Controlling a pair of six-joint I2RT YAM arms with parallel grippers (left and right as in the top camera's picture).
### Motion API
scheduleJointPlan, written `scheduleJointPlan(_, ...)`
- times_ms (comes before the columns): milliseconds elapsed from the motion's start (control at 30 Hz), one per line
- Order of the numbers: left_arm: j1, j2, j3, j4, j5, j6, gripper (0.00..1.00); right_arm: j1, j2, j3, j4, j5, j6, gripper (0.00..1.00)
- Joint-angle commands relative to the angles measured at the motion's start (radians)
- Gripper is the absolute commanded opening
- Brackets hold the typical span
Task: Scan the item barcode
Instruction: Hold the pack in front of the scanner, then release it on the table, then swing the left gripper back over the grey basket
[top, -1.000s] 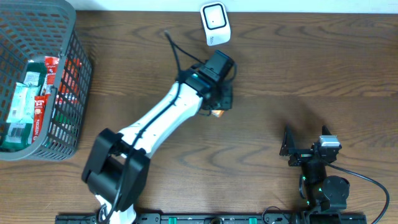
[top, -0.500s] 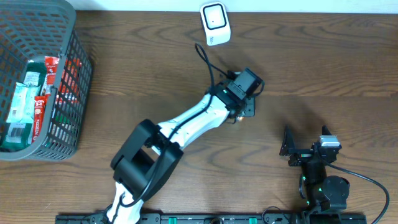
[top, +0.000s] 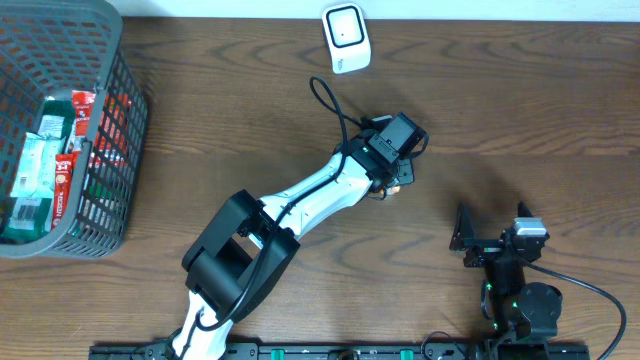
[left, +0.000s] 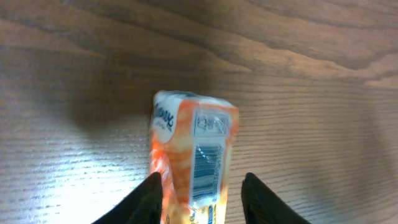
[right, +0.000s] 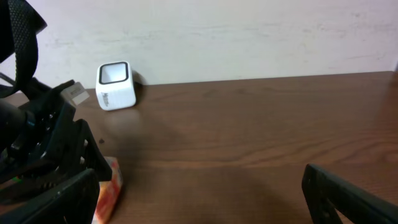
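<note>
Dark wood table (left: 311, 93), orange packet (left: 193, 155) (barcode showing) lying between parted fingers (left: 146, 199) of left tool (left: 202, 183), right tool (right: 205, 205) wide open

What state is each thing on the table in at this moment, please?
Orange packet: down on the table, barcode showing.
Left gripper: part open, straddling the packet, not clamping it.
Right gripper: wide open, empty.
Scanner: standing near the far edge, untouched.
Basket: upright, several packs inside.
</note>
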Motion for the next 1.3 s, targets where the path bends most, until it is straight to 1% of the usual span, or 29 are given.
scheduleJointPlan(0, 0.0, 0.016, -0.004, -0.014, -0.016, 0.007, 0.46, -0.017, -0.005, -0.002, -0.003, -0.001, 0.009, 0.99)
scheduleJointPlan(33, 0.0, 0.016, -0.004, -0.015, -0.016, 0.018, 0.47, -0.017, -0.005, -0.002, -0.003, -0.002, 0.009, 0.99)
scheduleJointPlan(67, 0.0, 0.016, -0.004, -0.018, -0.017, 0.028, 0.52, -0.017, -0.005, -0.002, -0.003, -0.002, 0.009, 0.99)
scheduleJointPlan(100, 0.0, 0.016, -0.004, -0.017, -0.017, 0.042, 0.57, -0.017, -0.005, -0.002, -0.003, -0.001, 0.009, 0.99)
scheduleJointPlan(133, 0.0, 0.016, -0.004, -0.011, -0.017, 0.078, 0.66, -0.017, -0.005, -0.002, -0.004, -0.002, 0.009, 0.99)
scheduleJointPlan(233, 0.002, 0.009, 0.0, -0.01, -0.025, 0.143, 0.79, -0.017, -0.005, -0.002, -0.003, -0.001, 0.009, 0.99)
scheduleJointPlan(267, 0.002, -0.004, 0.008, -0.027, -0.052, 0.18, 0.82, -0.017, -0.005, -0.002, -0.003, -0.001, 0.009, 0.99)
scheduleJointPlan(400, 0.005, -0.068, 0.047, -0.119, -0.155, 0.259, 0.84, -0.017, -0.005, -0.002, -0.003, -0.002, 0.009, 0.99)
scheduleJointPlan(533, 0.028, -0.197, 0.079, -0.233, -0.237, 0.357, 0.83, -0.017, -0.005, -0.002, -0.003, -0.001, 0.009, 0.99)
scheduleJointPlan(633, 0.073, -0.32, 0.098, -0.328, -0.288, 0.391, 0.83, -0.017, -0.005, -0.002, -0.003, -0.001, 0.009, 0.99)
scheduleJointPlan(733, 0.145, -0.452, 0.106, -0.396, -0.29, 0.414, 0.83, -0.017, -0.005, -0.002, -0.003, -0.001, 0.009, 0.99)
scheduleJointPlan(900, 0.32, -0.674, 0.106, -0.471, -0.29, 0.417, 0.83, -0.017, -0.005, -0.002, -0.003, -0.001, 0.009, 0.99)
scheduleJointPlan(1033, 0.491, -0.824, 0.106, -0.487, -0.29, 0.424, 0.84, -0.017, -0.005, -0.002, -0.003, -0.001, 0.009, 0.99)
scheduleJointPlan(1167, 0.658, -0.934, 0.106, -0.49, -0.291, 0.448, 0.83, -0.017, -0.005, -0.002, -0.003, -0.001, 0.009, 0.99)
scheduleJointPlan(1267, 0.778, -0.985, 0.106, -0.498, -0.34, 0.451, 0.84, -0.017, -0.005, -0.002, -0.003, -0.002, 0.009, 0.99)
